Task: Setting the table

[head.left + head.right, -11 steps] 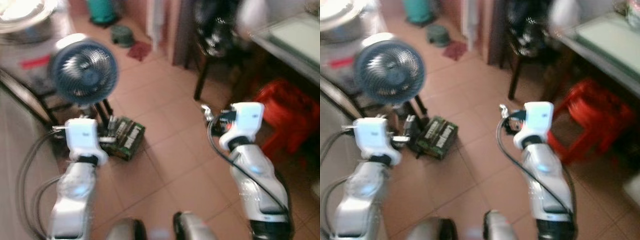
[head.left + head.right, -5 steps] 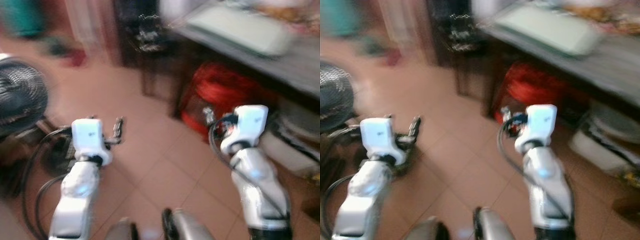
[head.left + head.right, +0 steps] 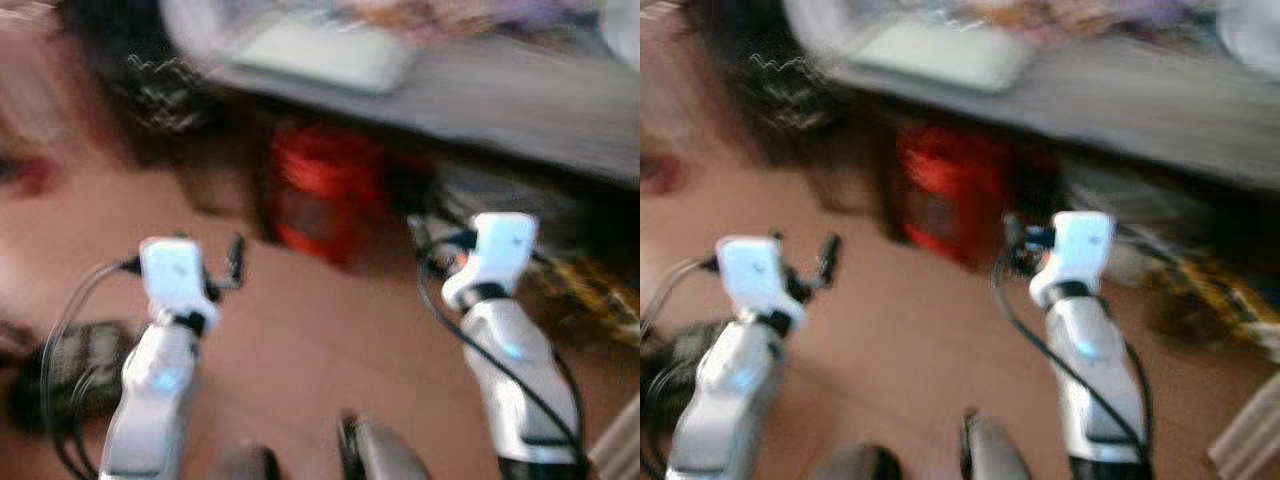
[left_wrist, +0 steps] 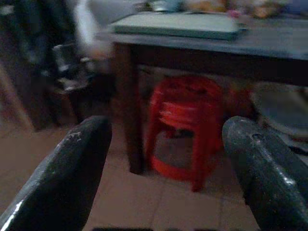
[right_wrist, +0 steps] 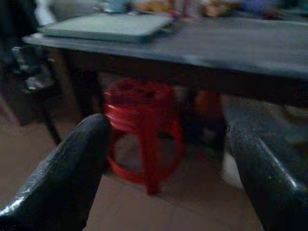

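A dark grey table (image 3: pixel 520 95) stands ahead, blurred, with a pale green tray (image 3: pixel 320 55) lying flat near its left end and colourful things further back that I cannot make out. My left gripper (image 3: pixel 235 262) is raised over the tiled floor, short of the table. In the left wrist view it (image 4: pixel 166 144) is open with nothing between its fingers. My right gripper (image 3: pixel 418 232) hovers at the same height, short of the table's edge. The right wrist view shows it (image 5: pixel 166 144) open and empty too.
Stacked red stools (image 3: pixel 325 190) sit under the table. A dark chair (image 3: pixel 165 90) with clutter stands at the table's left end. A green box (image 3: pixel 85 360) lies on the floor at my left. A pale basin (image 4: pixel 281 103) and yellowish packaging (image 3: pixel 590 300) lie under the table, right.
The camera has swung to the right: the fan and the box slid off to the left, and the table and red stools came in. Both arms keep the same raised pose.
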Controlling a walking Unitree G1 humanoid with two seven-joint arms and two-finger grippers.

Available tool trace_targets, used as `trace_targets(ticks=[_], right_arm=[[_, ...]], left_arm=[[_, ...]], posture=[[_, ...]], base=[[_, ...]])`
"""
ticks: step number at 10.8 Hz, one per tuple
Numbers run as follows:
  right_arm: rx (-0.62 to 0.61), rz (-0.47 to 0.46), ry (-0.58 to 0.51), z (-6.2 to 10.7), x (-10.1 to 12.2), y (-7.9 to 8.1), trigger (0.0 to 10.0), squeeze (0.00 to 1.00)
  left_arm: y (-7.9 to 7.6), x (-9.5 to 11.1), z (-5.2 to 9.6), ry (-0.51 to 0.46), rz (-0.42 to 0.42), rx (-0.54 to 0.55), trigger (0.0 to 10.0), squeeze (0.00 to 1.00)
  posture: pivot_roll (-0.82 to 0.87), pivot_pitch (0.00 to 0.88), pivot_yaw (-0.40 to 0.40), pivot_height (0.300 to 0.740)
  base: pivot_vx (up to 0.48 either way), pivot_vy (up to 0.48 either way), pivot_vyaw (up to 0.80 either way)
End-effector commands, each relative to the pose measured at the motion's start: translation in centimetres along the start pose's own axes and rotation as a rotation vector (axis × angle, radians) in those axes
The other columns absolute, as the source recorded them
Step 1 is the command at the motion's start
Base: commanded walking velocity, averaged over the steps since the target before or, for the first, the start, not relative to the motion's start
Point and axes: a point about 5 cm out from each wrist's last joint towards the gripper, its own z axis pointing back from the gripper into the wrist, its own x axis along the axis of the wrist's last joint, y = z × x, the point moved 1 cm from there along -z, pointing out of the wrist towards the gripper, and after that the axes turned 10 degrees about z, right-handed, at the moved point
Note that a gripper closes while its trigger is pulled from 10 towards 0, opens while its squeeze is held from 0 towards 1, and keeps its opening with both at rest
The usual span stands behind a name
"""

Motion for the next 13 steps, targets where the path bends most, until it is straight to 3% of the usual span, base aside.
trace_targets(ticks=[1, 3, 5, 8, 13], right_arm=[[-0.003, 0.005, -0.022, 0.09, 0.63, -0.18, 10.0, 0.00], [0.001, 0.014, -0.027, 0.30, 0.61, -0.18, 10.0, 0.00], [0.008, 0.013, -0.044, 0.35, 0.81, -0.03, 10.0, 0.00], [0.014, 0.014, -0.047, 0.39, 0.77, 0.22, 10.0, 0.00], [0.020, 0.033, -0.078, -0.05, 1.42, 0.05, 10.0, 0.00]], left_arm=[[-0.10, 0.27, 0.07, -0.009, -0.004, -0.002, 10.0, 0.00], [-0.12, 0.13, 0.30, -0.001, -0.002, -0.007, 10.0, 0.00], [-0.24, 0.13, 0.33, 0.000, 0.002, -0.017, 10.0, 0.00], [-0.50, 0.04, 0.46, 0.003, 0.003, -0.035, 10.0, 0.00], [-1.00, 0.55, 0.23, -0.007, 0.013, -0.079, 10.0, 0.00]], posture=[[-0.07, 0.149, 0.045, 0.740], [-0.07, 0.146, 0.046, 0.740], [-0.07, 0.143, 0.047, 0.740], [-0.07, 0.138, 0.046, 0.740], [-0.07, 0.150, 0.047, 0.740]], base=[[0.000, 0.000, -0.80], [0.000, -0.274, -0.80], [0.000, -0.420, 0.00], [0.000, 0.000, 0.00], [0.000, -0.465, 0.00]])
